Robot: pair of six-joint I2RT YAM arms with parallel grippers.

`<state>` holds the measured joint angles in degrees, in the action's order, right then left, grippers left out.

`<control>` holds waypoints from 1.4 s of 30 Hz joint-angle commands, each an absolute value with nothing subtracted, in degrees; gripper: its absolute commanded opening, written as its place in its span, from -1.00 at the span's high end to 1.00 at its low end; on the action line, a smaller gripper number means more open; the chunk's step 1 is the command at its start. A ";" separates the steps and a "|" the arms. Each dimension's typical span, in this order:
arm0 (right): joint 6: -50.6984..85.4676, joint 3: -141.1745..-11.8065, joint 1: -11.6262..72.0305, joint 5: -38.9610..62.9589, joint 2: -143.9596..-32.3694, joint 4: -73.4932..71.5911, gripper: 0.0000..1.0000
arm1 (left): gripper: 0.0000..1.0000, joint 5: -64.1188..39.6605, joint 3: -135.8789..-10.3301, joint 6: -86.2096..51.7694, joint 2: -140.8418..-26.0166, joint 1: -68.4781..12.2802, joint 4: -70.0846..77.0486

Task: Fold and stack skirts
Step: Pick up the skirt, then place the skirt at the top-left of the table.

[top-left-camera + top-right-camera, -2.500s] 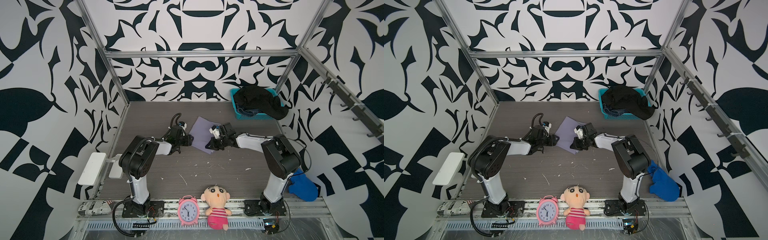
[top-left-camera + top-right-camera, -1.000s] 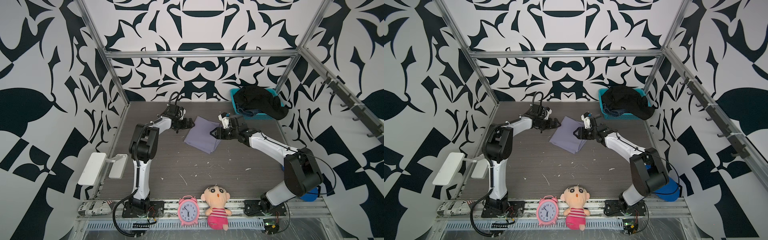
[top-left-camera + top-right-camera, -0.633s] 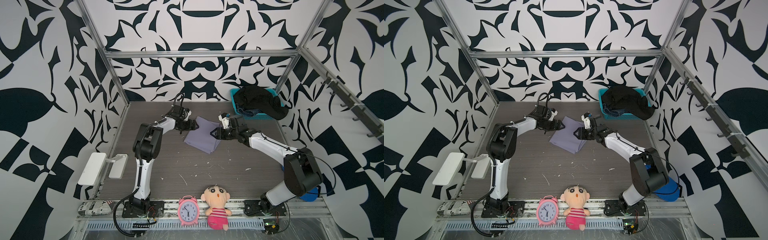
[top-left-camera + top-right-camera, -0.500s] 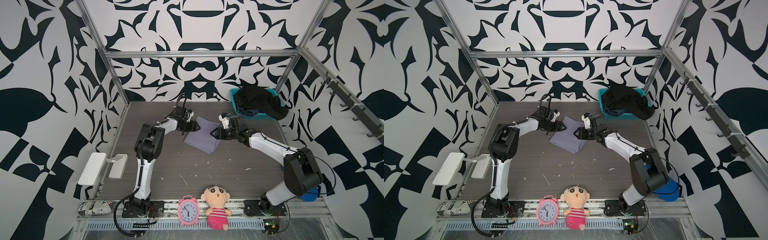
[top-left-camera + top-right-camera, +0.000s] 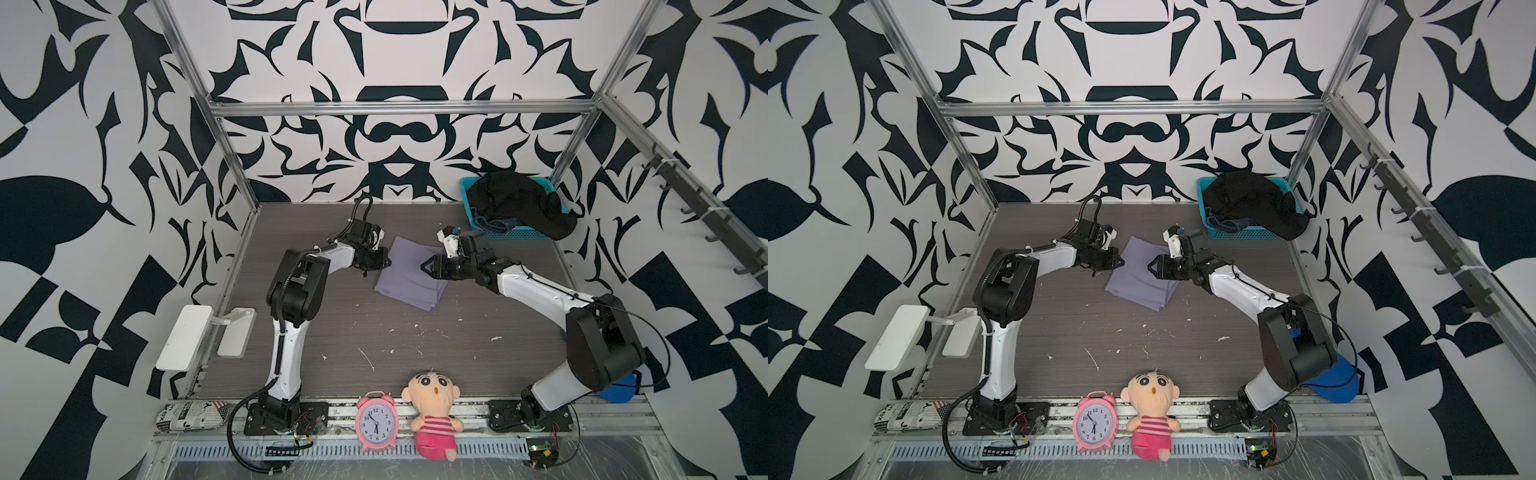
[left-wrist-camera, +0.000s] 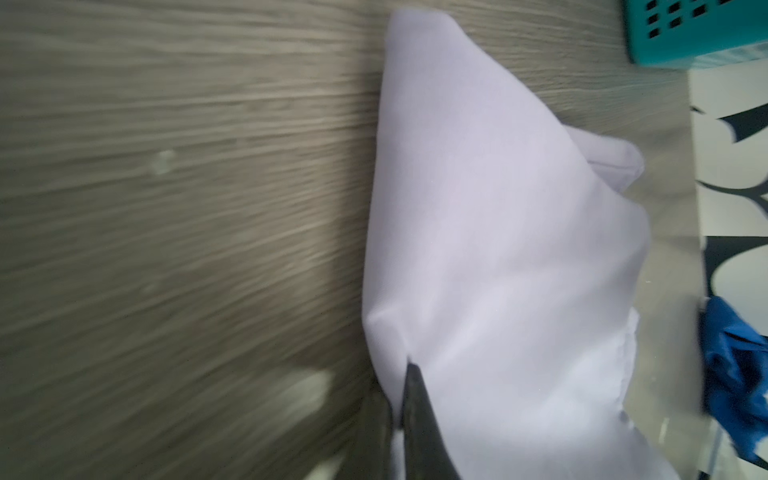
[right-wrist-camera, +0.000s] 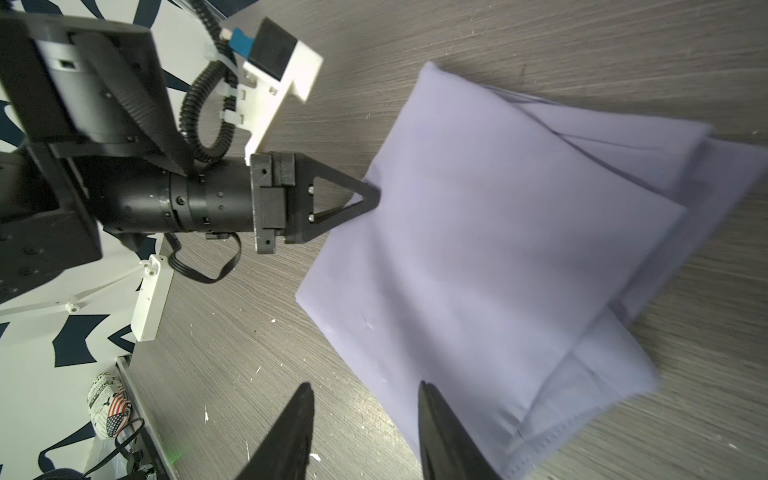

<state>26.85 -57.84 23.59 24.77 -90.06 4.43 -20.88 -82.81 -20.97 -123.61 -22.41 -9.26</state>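
Since a second ago the left fingers (image 5: 385, 264) have gone from spread wide beside the cloth to pinched tight on it, while the right arm has hardly shifted.

Both arms reach across the grey wood-grain surface (image 5: 415, 332) toward its middle. Between them lies the lavender skirt (image 5: 409, 276), folded into a layered rectangle and set askew; it shows in both top views (image 5: 1140, 278). At the far right corner stands a teal basket (image 5: 517, 234) with the black skirt (image 5: 519, 203) heaped over it and spilling past its right rim, and a strip of the denim skirt (image 5: 494, 224) showing beneath. A royal-blue cloth (image 5: 1337, 382) lies behind the right arm's base.

In the right wrist view the left fingers (image 7: 371, 195) are clamped on the lavender skirt's (image 7: 498, 249) edge, puckering it. The right fingers (image 5: 428, 267) stand about half open at the opposite edge, one over cloth, one over bare surface, gripping nothing.
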 commanded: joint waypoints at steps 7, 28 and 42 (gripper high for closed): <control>26.06 -60.28 23.12 24.91 -89.81 4.33 0.10 | 1.00 -3.09 -88.31 -15.60 -114.88 -12.99 -24.20; 23.91 -62.97 22.94 23.59 -88.34 10.18 0.12 | 1.00 13.60 -122.98 16.62 -136.11 6.43 -35.49; 23.38 -65.40 22.94 23.55 -88.88 13.10 0.13 | 1.00 12.99 -140.25 24.18 -150.26 13.70 -31.18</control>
<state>24.60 -63.07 23.16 24.14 -90.08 12.51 11.60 -138.34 21.74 -148.73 12.97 -33.17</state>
